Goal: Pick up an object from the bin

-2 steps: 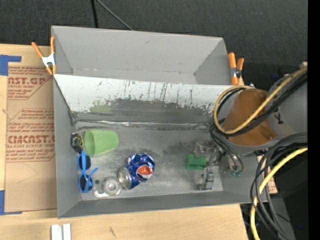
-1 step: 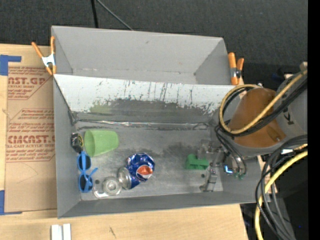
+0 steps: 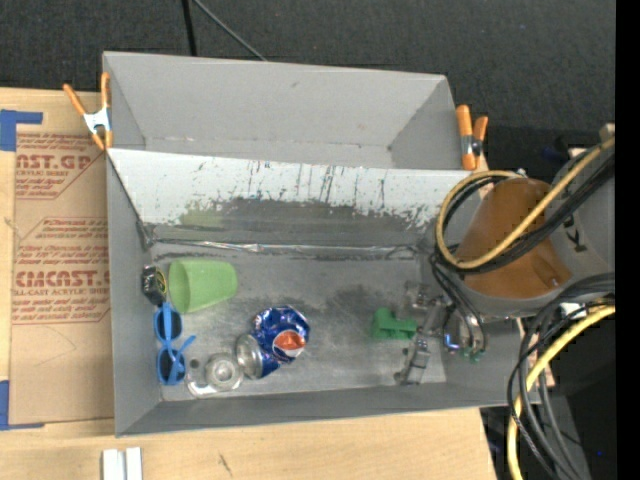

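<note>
My gripper [image 3: 422, 340] is low in the bin's right part, close to the front wall. A small green block-like thing [image 3: 390, 324] lies on the floor right at the gripper's left side; whether they touch I cannot tell. A crushed blue Pepsi can [image 3: 280, 334] lies further left, well apart from the gripper.
At the bin's left end sit a light green cup [image 3: 202, 284] on its side, a small dark round thing [image 3: 153, 284], blue sunglasses [image 3: 169, 344] and a clear bottle piece [image 3: 222, 371]. The arm with its orange cover and looped cables fills the right side.
</note>
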Action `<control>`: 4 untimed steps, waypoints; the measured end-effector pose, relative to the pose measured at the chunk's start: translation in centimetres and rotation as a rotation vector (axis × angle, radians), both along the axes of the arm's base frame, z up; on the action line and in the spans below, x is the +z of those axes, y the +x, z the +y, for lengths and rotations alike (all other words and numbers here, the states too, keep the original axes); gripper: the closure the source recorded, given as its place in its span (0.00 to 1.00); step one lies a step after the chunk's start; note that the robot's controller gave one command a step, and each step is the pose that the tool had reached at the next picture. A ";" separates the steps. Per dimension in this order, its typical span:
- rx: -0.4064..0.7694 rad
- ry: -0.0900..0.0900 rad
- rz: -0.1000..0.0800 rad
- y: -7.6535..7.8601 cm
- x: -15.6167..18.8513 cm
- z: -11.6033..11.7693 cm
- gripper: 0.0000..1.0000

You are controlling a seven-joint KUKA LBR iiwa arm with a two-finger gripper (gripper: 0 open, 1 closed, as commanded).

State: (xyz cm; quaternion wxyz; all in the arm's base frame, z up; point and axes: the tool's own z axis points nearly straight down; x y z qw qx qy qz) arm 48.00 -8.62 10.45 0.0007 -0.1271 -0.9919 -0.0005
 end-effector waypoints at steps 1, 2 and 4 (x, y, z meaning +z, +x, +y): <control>-0.274 -0.001 -0.004 0.6 -3.5 0.5 0.00; -0.274 -0.001 -0.005 0.7 -3.4 0.5 0.00; -0.273 -0.001 -0.009 1.1 7.4 0.5 1.00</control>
